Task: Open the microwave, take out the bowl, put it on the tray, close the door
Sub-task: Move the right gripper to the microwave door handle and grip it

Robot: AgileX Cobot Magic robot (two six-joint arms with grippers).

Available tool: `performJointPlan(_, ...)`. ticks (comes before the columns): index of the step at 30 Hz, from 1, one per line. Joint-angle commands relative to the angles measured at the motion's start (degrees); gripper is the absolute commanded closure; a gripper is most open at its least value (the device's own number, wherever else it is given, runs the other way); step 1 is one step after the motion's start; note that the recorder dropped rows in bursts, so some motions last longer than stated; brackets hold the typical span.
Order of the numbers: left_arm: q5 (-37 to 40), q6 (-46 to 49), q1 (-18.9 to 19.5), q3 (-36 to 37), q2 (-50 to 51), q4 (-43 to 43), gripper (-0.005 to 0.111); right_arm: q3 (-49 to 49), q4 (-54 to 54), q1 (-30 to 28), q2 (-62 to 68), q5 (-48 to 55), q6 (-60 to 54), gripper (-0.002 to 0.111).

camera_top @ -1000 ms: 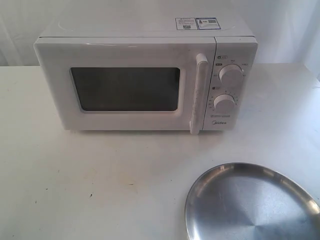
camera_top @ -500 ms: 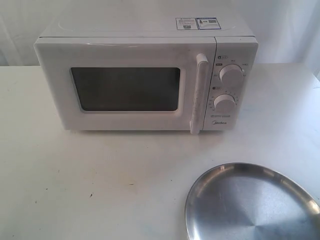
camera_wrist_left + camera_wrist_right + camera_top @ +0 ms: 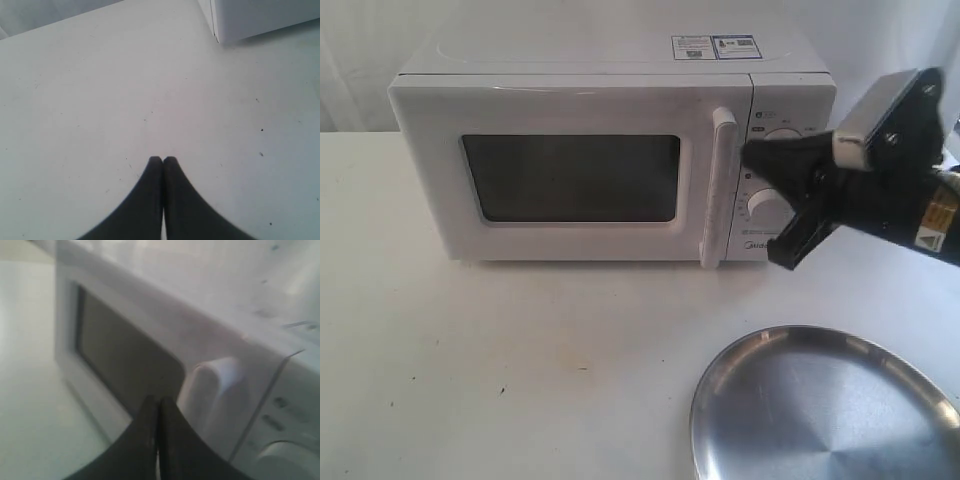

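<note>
Centre right of the frame, our right gripper [image 3: 752,152] hangs clenched beside the door [image 3: 570,175] handle [image 3: 718,185]; our left gripper [image 3: 163,160] is clenched too

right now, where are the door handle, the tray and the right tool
door handle [image 3: 718,190], exterior view, middle of the white bar
tray [image 3: 820,415], exterior view, bare steel floor
right tool [image 3: 158,401], right wrist view, between its closed tips

Your right hand [image 3: 159,401] shows in a blurred picture, its two dark fingers [image 3: 145,440] pressed together. Their tips sit in front of the door [image 3: 145,315] of the microwave [image 3: 225,285], over the dark window [image 3: 120,357], just beside the white bar handle [image 3: 210,385]. Past the handle you see part of a round knob [image 3: 285,462]. The pale bench [image 3: 25,390] lies beside the microwave.
</note>
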Motion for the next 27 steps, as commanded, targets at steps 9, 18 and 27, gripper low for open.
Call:
performJointPlan(9,0.0,-0.3,-0.1,-0.1,-0.1,-0.4,0.107,-8.8,-23.0,-13.6,19.7,-14.1,9.5,0.108)
performJointPlan(18,0.0,-0.3,-0.1,-0.1,-0.1,-0.4,0.107,-9.1,-11.4,-8.7,22.0,-14.1,-0.8,0.108)
performJointPlan(27,0.0,-0.3,-0.1,-0.1,-0.1,-0.4,0.107,-9.1,-3.5,-2.8,22.2,-13.9,-7.1,0.082)
